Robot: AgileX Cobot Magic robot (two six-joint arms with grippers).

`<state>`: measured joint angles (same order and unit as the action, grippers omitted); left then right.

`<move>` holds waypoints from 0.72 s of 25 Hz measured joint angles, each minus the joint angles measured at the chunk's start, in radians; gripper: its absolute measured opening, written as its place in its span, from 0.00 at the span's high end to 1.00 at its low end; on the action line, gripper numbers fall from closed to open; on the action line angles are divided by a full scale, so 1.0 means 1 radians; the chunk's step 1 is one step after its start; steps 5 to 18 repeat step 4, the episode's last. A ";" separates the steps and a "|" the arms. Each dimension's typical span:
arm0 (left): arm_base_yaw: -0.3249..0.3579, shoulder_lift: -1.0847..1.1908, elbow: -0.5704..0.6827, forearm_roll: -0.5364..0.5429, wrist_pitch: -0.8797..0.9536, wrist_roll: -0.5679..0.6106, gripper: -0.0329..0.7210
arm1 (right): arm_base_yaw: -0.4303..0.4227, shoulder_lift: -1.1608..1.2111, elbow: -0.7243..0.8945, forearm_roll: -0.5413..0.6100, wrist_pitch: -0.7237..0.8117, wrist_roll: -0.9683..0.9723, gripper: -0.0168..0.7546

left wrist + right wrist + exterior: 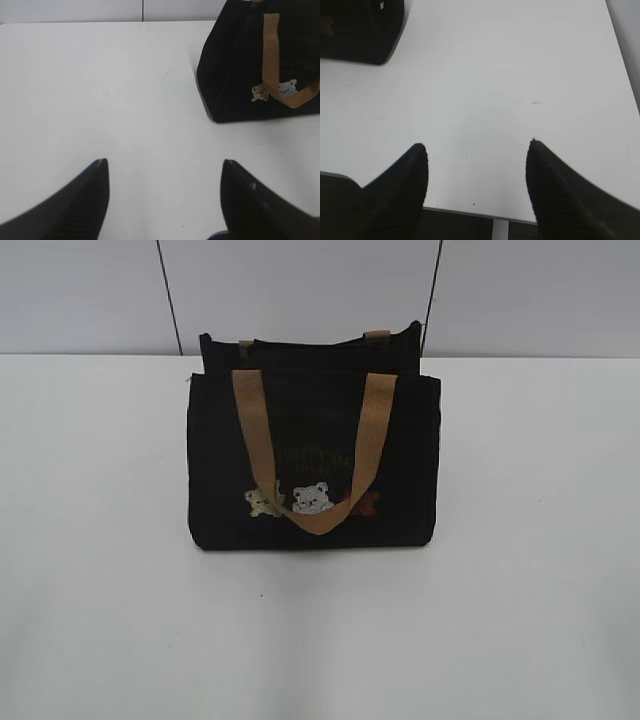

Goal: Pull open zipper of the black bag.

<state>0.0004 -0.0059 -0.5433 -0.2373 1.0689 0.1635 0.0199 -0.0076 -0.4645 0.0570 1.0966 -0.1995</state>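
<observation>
Both sets of fingers (165,172) (477,152) hang spread, empty; the black bag (313,440) looks soft, so I'd brace its top and pinch the hidden zipper.

I see the black bag (312,455) as matt woven cloth that soaks up the light, its tan straps (372,435) a coarser ribbed webbing with a slight sheen. The bear patches (311,499) look fuzzy, like stitched felt. The desk (100,570) is a smooth white laminate, softly glossy. The left claw (165,172) and right claw (476,160) have matt black fingers, finely textured, plastic-looking.
</observation>
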 joint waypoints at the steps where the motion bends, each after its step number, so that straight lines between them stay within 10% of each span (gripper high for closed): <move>1: 0.000 0.000 0.000 0.000 0.000 0.000 0.27 | 0.000 0.000 0.000 0.000 0.000 0.000 0.37; 18: 0.000 0.000 0.000 0.000 0.000 0.000 0.27 | 0.000 0.000 0.000 0.000 0.000 0.000 0.37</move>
